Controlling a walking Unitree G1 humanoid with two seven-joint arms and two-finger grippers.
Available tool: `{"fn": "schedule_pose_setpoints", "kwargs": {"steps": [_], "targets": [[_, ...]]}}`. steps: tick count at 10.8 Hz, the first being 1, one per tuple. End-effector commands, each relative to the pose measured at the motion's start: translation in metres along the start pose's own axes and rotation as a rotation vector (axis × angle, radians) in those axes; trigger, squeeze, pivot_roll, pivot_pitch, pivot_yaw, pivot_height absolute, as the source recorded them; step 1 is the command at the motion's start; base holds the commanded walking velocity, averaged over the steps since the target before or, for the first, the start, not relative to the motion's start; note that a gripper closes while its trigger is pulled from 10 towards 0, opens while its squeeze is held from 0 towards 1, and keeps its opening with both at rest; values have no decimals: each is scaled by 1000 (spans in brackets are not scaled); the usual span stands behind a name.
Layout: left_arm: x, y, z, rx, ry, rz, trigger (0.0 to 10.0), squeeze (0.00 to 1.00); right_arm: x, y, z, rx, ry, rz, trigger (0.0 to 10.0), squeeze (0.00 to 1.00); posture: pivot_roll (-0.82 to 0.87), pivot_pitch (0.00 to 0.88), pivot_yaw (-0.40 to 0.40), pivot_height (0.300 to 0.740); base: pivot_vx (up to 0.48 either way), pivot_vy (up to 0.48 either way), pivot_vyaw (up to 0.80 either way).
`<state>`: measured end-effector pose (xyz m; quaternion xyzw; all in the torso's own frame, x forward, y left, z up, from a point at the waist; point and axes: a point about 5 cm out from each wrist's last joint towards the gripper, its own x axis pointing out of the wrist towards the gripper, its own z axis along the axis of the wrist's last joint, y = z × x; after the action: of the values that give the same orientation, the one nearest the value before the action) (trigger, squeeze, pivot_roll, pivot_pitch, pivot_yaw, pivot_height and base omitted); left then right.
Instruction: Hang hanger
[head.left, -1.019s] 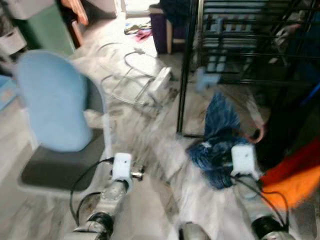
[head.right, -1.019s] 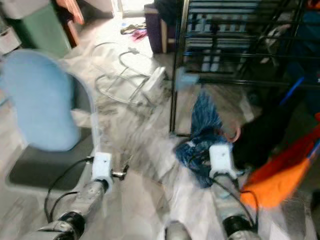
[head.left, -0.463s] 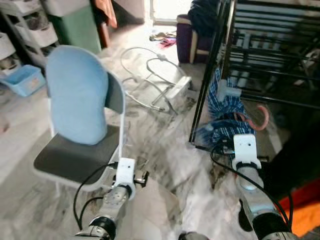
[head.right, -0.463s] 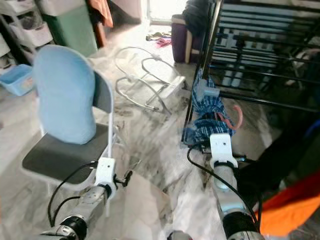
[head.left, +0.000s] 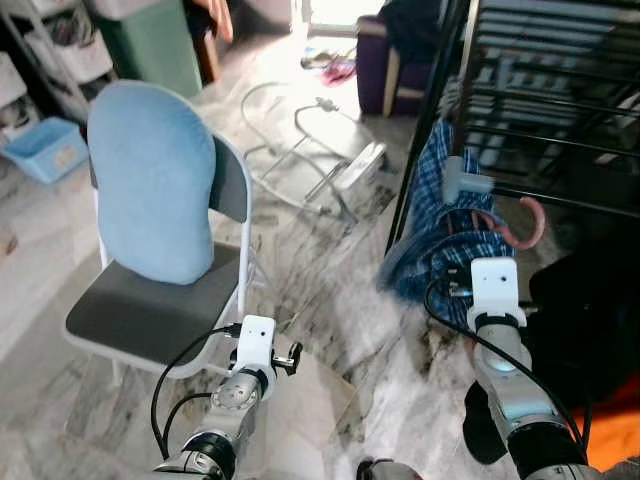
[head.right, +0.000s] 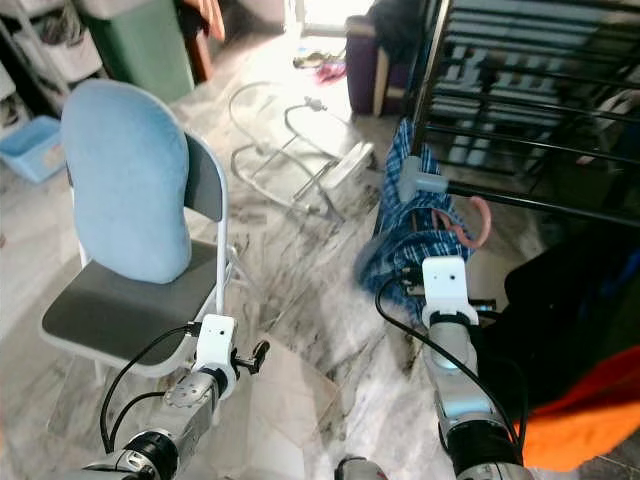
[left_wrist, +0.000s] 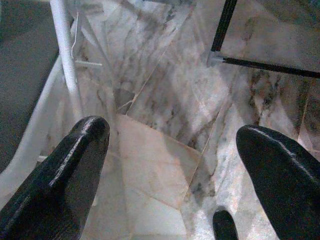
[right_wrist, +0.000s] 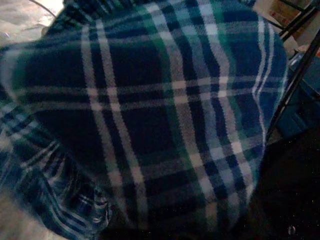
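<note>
Black fingers, left gripper (left_wrist: 170, 165): spread wide and empty above the marble floor (left_wrist: 165, 115), beside the white leg of the chair (head.left: 150, 300).
Right gripper (head.left: 462, 287): we cannot tell its finger state; it sits pressed into the blue plaid garment (head.left: 440, 235), and its wrist camera sees plaid cloth at close range.
Hanger (head.left: 515, 225): a pink hook shows at the plaid cloth's edge; we judge this is the hanger, low beside the black rack (head.left: 520, 110), not yet on a rail.
Risk, grip: cloth may bunch and hide the hook.
Risk, lift: the trailing hem could snag the rack's upright post (head.left: 415, 150).
Risk, cable: our wrist cable (head.left: 440, 305) loops near the fabric.
</note>
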<state>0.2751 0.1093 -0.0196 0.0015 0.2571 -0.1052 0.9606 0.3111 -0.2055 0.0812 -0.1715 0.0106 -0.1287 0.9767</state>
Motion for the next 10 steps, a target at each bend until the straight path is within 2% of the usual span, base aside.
{"fn": "schedule_pose_setpoints", "kwargs": {"steps": [1, 4, 6, 7, 10], "targets": [[-1, 1, -3, 1, 15, 11, 10000, 0, -1, -4, 2, 7, -10, -14, 10000, 0, -214, 107, 28, 740, 0, 0, 0], [-1, 0, -4, -4, 19, 9, 10000, 0, -11, -6, 5, 0, -43, -33, 10000, 0, -220, 108, 28, 740, 0, 0, 0], [-1, -1, -4, -1, 21, 5, 10000, 0, -15, -13, 3, -2, -26, -63, 10000, 0, -230, 112, 32, 740, 0, 0, 0], [-1, -1, -4, 1, 21, 3, 10000, 0, -12, -17, 3, -1, -8, -77, 10000, 0, -231, 113, 34, 740, 0, 0, 0], [0, -3, -2, 7, 21, -5, 10000, 0, 11, -26, 7, 27, 60, -96, 10000, 0, -228, 118, 35, 740, 0, 0, 0]]}}
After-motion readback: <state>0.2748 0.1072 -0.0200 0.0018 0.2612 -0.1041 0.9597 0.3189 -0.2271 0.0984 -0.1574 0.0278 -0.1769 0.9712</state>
